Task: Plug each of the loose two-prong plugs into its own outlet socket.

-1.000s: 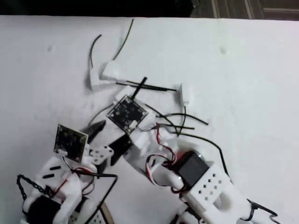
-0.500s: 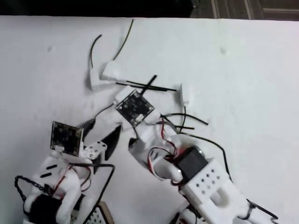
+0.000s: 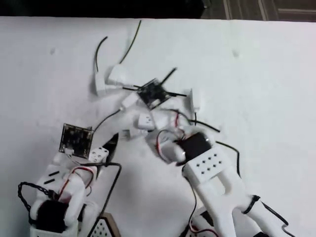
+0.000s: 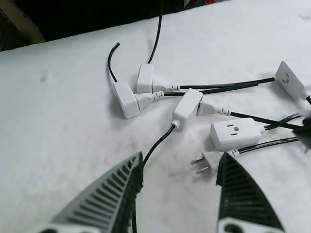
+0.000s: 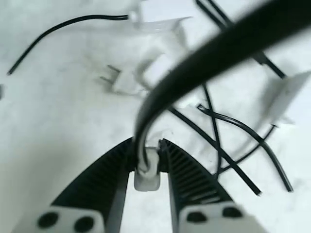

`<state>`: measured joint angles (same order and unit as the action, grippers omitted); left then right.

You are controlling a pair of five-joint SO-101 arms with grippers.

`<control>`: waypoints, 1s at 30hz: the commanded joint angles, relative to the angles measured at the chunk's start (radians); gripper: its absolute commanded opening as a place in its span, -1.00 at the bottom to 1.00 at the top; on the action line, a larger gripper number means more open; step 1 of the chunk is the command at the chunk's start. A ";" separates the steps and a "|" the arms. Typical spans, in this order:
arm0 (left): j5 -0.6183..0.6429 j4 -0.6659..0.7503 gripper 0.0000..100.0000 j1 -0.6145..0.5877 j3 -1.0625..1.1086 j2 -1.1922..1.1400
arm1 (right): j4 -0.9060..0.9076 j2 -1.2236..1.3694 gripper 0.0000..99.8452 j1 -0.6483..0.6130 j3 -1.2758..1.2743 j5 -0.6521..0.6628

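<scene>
A loose two-prong plug lies on the white table, just ahead of my open left gripper and between its two fingers. Beside it rests a white socket on a black cable. Farther off, two plugs sit joined to sockets. My right gripper is shut on a small white plug body whose black cable rises past the camera; its prongs are hidden. From above, the right wrist board hangs over the cable tangle, and the loose plug lies by the left arm's fingers.
Another white socket lies mid-table with cables at both ends. A flat white outlet sits at the tangle's right side. Black cables cross under the right arm. The table's dark far edge runs along the back.
The right arm has swung toward the far side of the table, carrying its cable end up with it. The left gripper has shifted slightly, away from the loose plug.
</scene>
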<state>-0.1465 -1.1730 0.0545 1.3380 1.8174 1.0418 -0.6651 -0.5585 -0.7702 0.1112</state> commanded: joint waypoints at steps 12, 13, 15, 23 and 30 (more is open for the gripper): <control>-0.064 0.115 -0.50 -0.012 -0.384 -0.713 | -0.021 0.001 -0.97 0.231 0.043 0.002; -0.087 0.127 -0.50 -0.012 -0.428 -0.791 | -0.021 0.001 -0.97 0.237 0.043 0.002; -0.129 0.144 -0.50 -0.002 -0.522 -0.941 | -0.022 0.001 -0.97 0.255 0.043 0.002; -0.189 0.152 -0.33 -0.002 -0.855 -1.492 | -0.025 0.001 -0.97 0.302 0.044 0.002; -0.247 0.147 -0.34 0.008 -1.020 -1.765 | -0.025 0.001 -0.97 0.302 0.044 0.002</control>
<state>-0.3782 -1.0426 0.0499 0.3928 0.1082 1.0326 -0.6651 -0.2685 -0.7702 0.1112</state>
